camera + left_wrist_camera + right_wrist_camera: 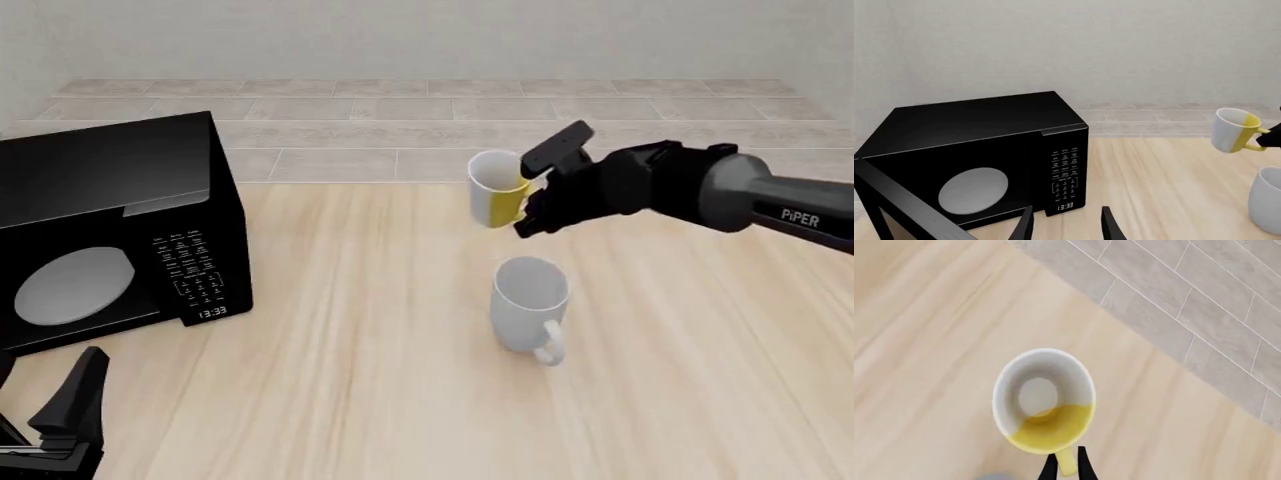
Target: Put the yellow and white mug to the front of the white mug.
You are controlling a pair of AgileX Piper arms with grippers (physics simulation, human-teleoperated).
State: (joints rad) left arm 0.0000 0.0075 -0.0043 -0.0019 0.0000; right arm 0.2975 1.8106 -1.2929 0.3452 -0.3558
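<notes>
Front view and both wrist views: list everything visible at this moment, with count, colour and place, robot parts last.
microwave: one, black, far-left part of the table, door facing the arms' side, clock lit.
white mug: one, plain white, upright at the table's middle, handle toward the arms' side.
yellow and white mug: one, half white and half yellow, lifted clear of the table, beyond the white mug, held by its yellow handle.
table: one, light wood, under everything.
tiled floor: grey, beyond the table's far edge.
right gripper: one, black, closed on the yellow handle, arm coming in from the right.
left gripper: one, black, fingers apart, holding nothing, low at the near-left corner facing the microwave.
</notes>
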